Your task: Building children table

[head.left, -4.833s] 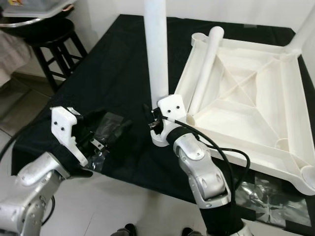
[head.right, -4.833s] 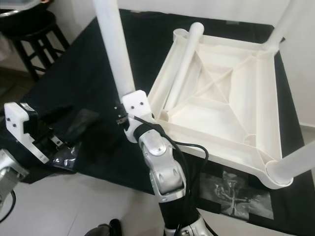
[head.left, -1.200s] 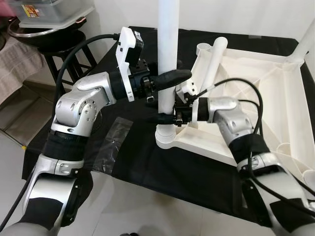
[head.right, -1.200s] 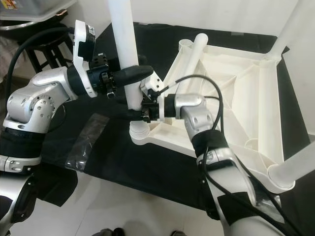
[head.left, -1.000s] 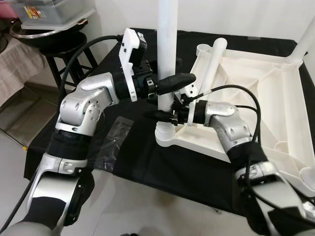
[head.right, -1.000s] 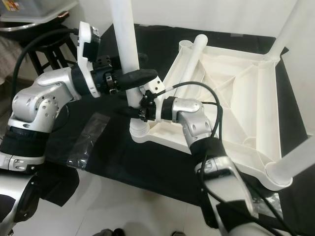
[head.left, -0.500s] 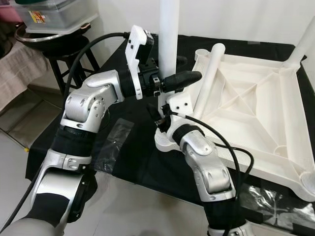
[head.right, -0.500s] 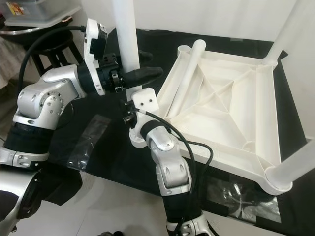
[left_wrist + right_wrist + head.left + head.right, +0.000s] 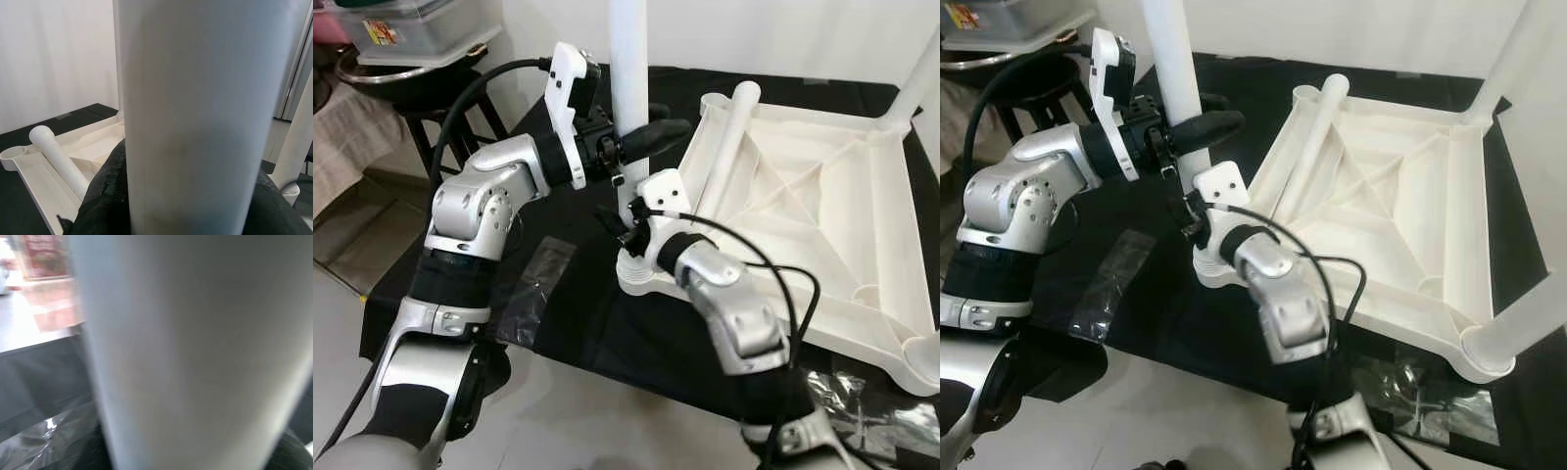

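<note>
An upturned white plastic tabletop (image 9: 822, 196) lies underside-up on a black cloth (image 9: 558, 323), its ribbed underside and corner sockets exposed so that legs can be fitted from above. At the near-left corner socket (image 9: 641, 279) an upright white leg (image 9: 628, 98) stands in its collar, and both arms attend to it. The left gripper (image 9: 641, 137) is clasped around the leg partway up, one black finger (image 9: 658, 131) crossing in front of the tube and the other passing behind, a hold that would keep the tube vertical. The right gripper (image 9: 625, 227) sits lower, against the leg just above the socket, probably to turn or press the base home; whether its fingers are closed on the tube cannot be told. A loose leg (image 9: 720, 157) rests slanted inside the tabletop, awaiting its own corner. Further legs rise at the far-right corner (image 9: 918, 73) and near-right corner (image 9: 1528, 313), so the build appears about half done. A clear plastic wrapper (image 9: 540, 279) lies on the cloth beside the work, and a dark stool (image 9: 431, 108) stands beyond the table's left edge.
</note>
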You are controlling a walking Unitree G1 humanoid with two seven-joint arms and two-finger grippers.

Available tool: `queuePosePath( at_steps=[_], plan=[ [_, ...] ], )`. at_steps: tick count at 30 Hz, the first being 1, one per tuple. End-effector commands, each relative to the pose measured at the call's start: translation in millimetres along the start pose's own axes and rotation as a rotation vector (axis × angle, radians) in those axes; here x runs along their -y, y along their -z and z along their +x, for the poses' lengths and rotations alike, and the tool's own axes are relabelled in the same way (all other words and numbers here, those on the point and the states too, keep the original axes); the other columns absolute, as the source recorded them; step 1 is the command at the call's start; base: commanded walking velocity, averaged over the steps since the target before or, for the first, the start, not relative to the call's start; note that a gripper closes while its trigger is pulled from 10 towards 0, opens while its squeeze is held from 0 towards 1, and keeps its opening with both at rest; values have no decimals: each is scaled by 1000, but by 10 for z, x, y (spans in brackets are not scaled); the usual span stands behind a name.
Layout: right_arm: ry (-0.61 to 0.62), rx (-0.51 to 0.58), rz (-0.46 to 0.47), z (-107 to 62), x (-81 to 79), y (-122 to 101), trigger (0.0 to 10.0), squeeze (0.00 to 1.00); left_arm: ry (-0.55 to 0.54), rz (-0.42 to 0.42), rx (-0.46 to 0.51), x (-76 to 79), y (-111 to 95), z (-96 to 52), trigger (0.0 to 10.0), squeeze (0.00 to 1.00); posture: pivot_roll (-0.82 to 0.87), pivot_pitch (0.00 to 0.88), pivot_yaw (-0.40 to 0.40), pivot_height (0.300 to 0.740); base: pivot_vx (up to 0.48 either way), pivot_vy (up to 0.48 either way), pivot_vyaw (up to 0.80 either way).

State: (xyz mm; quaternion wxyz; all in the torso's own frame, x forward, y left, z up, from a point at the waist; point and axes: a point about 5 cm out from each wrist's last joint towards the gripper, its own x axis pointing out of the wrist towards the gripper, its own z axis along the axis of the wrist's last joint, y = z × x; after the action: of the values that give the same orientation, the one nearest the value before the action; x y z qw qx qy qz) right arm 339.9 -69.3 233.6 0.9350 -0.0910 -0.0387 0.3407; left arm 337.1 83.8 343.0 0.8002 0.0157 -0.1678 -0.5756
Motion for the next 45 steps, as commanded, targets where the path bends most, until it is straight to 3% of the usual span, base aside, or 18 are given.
queuePosePath(
  at_steps=[1,7,8,9,10,17,18,19,25,26,27,28,38,39,41,43,44,45],
  plan=[
    [-160,31,-14,-50,213,-68,10000,1000,146,-7,-4,161,-2,87,0,0,32,144,39,740,0,0,0],
    [-361,70,-72,-120,335,-189,10000,1000,158,-6,-11,169,9,82,0,0,36,133,41,740,0,0,0],
    [-413,53,-108,-130,369,-184,10000,220,162,-6,-13,176,12,82,0,0,40,132,41,740,0,0,0],
    [-413,53,-108,-130,369,-184,10000,220,162,-6,-13,176,12,82,0,0,40,132,41,740,0,0,0],
    [-458,25,-139,-98,444,-157,10000,0,172,-5,-16,196,17,86,0,0,43,132,43,740,0,0,0],
    [-543,-11,-121,-48,452,-79,10000,0,185,-7,-23,217,23,87,0,0,53,137,47,740,0,0,0],
    [-567,-22,-114,-41,435,-50,3765,0,185,-7,-25,221,24,86,0,0,56,140,50,740,0,0,0],
    [-593,-26,-102,-31,423,-21,0,0,187,-6,-27,224,25,84,0,0,57,142,50,740,0,0,0],
    [-605,-17,-80,-13,419,49,0,0,189,14,-32,227,36,85,0,0,59,143,51,740,0,0,0],
    [-599,-14,-80,-16,440,60,0,0,158,14,-33,197,40,91,7608,20,55,144,55,740,0,0,0],
    [-596,-11,-80,-19,454,68,0,0,135,14,-34,175,43,95,7608,20,55,144,55,740,0,0,0],
    [-589,-8,-83,-28,469,72,0,0,132,11,-37,168,46,96,10000,1000,49,143,58,740,0,0,0],
    [-407,-48,-89,-143,548,186,0,0,124,8,-45,176,40,116,10000,1000,31,151,43,740,0,0,0],
    [-244,-90,-50,-142,455,309,0,0,126,8,-47,186,40,111,10000,0,32,154,29,740,0,0,0],
    [340,-213,-11,-347,198,662,0,0,122,-10,-43,188,36,94,10000,0,33,159,26,740,0,0,0],
    [340,-213,-11,-347,198,662,0,0,122,-10,-43,188,36,94,10000,0,33,159,26,740,0,0,0],
    [381,-229,31,-387,-60,742,0,0,119,-14,-47,179,40,88,10000,0,44,178,51,740,0,0,0],
    [381,-229,31,-387,-60,742,0,0,119,-14,-47,179,40,88,10000,0,44,178,51,740,0,0,0]
  ],
)
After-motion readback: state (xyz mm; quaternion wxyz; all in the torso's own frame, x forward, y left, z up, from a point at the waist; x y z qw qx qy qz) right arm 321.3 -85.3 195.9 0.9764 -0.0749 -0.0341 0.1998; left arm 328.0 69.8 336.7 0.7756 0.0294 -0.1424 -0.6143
